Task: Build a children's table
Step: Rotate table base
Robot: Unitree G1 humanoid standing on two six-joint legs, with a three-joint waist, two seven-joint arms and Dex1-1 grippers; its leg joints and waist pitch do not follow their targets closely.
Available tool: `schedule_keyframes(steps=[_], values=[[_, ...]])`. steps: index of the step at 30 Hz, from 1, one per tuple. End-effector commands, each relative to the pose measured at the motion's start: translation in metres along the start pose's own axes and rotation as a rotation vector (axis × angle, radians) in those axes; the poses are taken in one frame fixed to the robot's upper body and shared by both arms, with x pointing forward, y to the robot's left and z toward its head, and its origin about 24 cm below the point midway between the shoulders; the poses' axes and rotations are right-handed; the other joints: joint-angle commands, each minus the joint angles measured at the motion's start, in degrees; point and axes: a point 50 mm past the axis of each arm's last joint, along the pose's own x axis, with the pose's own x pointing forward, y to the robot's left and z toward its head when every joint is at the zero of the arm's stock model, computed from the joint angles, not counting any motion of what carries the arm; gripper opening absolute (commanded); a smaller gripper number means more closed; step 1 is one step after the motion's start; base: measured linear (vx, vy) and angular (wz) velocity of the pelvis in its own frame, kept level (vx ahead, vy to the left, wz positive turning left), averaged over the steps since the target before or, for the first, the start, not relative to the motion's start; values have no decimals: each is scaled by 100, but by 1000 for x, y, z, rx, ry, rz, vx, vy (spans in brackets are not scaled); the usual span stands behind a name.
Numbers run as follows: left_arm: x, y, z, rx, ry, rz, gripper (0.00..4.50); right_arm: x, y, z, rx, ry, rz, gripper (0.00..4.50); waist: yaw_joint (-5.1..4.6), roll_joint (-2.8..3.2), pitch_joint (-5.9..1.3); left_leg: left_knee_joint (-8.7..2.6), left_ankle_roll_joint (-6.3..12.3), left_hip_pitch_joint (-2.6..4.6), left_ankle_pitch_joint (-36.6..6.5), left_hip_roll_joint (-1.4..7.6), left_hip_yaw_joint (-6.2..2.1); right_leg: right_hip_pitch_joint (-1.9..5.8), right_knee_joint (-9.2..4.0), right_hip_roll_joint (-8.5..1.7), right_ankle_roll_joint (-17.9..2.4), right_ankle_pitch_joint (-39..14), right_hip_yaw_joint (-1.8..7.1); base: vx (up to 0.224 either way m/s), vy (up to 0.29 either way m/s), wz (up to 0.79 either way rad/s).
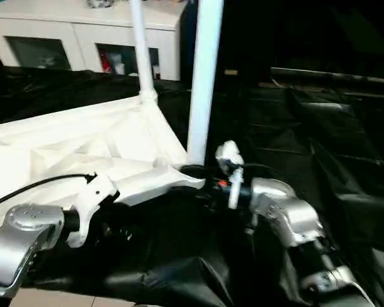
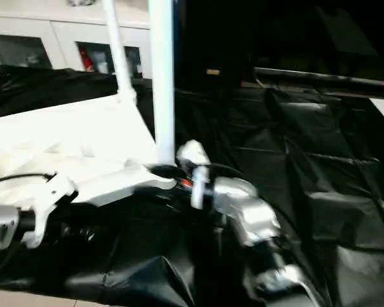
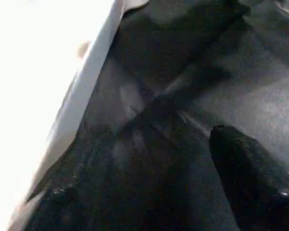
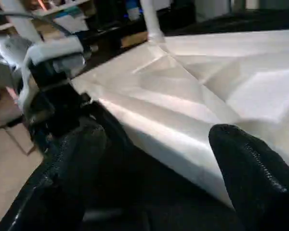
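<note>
I see the table (image 1: 83, 150) upside down on black sheet (image 1: 345, 160), four legs (image 1: 203, 83) up; right gripper (image 4: 149, 168) wide open at its corner, holding nothing; can't tell left gripper (image 1: 109, 220)

White table (image 1: 83, 144): smooth, glossy plastic. Black sheet (image 1: 345, 160): shiny, creased plastic film. Forearms (image 1: 288, 214): brushed silver metal.

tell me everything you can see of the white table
The children's table lies upside down on black sheeting, its ribbed underside facing up. It looks like glossy white plastic, with a rounded corner nearest the robot. Four round white legs stand upright in corner sockets: a near one and a far one at each end.
</note>
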Motion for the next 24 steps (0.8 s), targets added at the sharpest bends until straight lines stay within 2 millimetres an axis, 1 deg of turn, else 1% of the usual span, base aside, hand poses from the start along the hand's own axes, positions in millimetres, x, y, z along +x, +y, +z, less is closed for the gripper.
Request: schedule_keyframes(steps=[1,2,3,4,5,6,7,8,9,10,11,12,13,14,15,17,19,21,22,24], values=[[-8,0,1,2,7,20,410,9,-6,2,-21,-1,-57,385,6,93,-344,-433,-88,97,-1562,137,-53,215,-380,-273,-1182,-1329,294,0,0,0],[-10,-1,-3,-12,24,20,423,22,-13,3,-33,-10,-116,385,-16,76,-339,-448,-164,87,-1714,143,-72,203,-373,-315,-1229,-1520,285,0,0,0],[-13,-1,-6,-18,41,25,433,32,-18,5,-24,-36,-166,385,-31,75,-321,-454,-185,88,-1833,129,-64,203,-400,-301,-1203,-1669,286,0,0,0],[-13,-1,-7,-19,45,25,438,34,-19,5,-21,-42,-176,385,-43,79,-316,-453,-217,91,-1902,131,-72,194,-407,-322,-1189,-1784,294,0,0,0],[-14,-1,-8,-20,50,28,444,36,-20,7,-12,-60,-195,385,-33,87,-309,-450,-263,150,-2065,141,-69,168,-450,-323,-1087,-2005,310,0,0,0],[-14,-1,-9,-24,55,31,448,38,-22,8,-1,-80,-212,385,-33,96,-303,-457,-269,154,-2085,145,-72,164,-444,-314,-1078,-1978,314,0,0,0],[-15,-1,-10,-31,61,33,448,41,-24,11,20,-106,-233,385,-29,66,-307,-463,-270,157,-2074,151,-67,168,-439,-299,-1054,-1905,315,0,0,0],[-16,-1,-12,-42,74,36,448,45,-27,14,53,-147,-279,385,-15,91,-309,-463,-292,185,-2095,147,-59,141,-426,-288,-1060,-1849,323,0,0,0],[-16,-1,-14,-47,78,44,448,46,-28,16,73,-171,-303,385,-24,91,-304,-469,-305,174,-2108,147,-65,149,-420,-284,-1064,-1834,322,0,0,0],[-16,-1,-14,-47,78,44,448,46,-28,16,73,-171,-303,385,-31,31,-306,-474,-296,157,-2108,149,-65,164,-420,-286,-1058,-1839,317,0,0,0],[-17,1,-16,-49,85,67,448,48,-32,20,104,-220,-359,385,-13,70,-308,-483,-318,160,-2114,146,-71,163,-415,-284,-989,-1864,327,0,0,0],[-18,2,-17,-50,89,82,448,48,-35,21,113,-244,-399,385,-19,45,-309,-485,-333,163,-2124,151,-68,154,-416,-291,-991,-1864,332,0,0,0],[-18,4,-18,-46,91,104,448,48,-39,22,139,-267,-449,385,-22,58,-312,-487,-377,157,-2191,147,-83,161,-412,-299,-982,-1940,328,0,0,0],[-19,5,-19,-44,92,118,448,47,-41,22,157,-280,-481,385,-24,53,-306,-484,-407,174,-2226,143,-73,140,-425,-285,-962,-1930,339,0,0,0],[-19,7,-19,-38,92,136,448,45,-46,22,189,-308,-544,385,-22,32,-298,-484,-407,184,-2274,140,-67,128,-427,-270,-948,-1947,343,0,0,0],[-18,9,-19,-34,87,159,448,38,-54,21,251,-350,-651,385,-16,33,-305,-481,-458,206,-2386,132,-75,109,-426,-265,-890,-2020,362,0,0,0],[-17,10,-19,-31,80,171,448,29,-62,19,300,-378,-758,385,-18,43,-312,-481,-487,194,-2432,121,-81,119,-420,-260,-853,-1997,358,0,0,0],[-16,10,-19,-28,76,177,448,24,-66,17,322,-387,-810,385,-17,25,-318,-483,-483,182,-2433,117,-82,132,-417,-254,-828,-1939,354,0,0,0],[-15,11,-18,-23,67,188,448,17,-71,16,344,-397,-863,385,-20,10,-326,-480,-469,163,-2361,114,-81,150,-403,-260,-838,-1861,355,0,0,0],[-14,12,-18,-15,54,203,448,7,-77,15,359,-409,-936,385,-22,4,-334,-466,-465,160,-2306,109,-72,154,-404,-263,-850,-1819,353,0,0,0]])
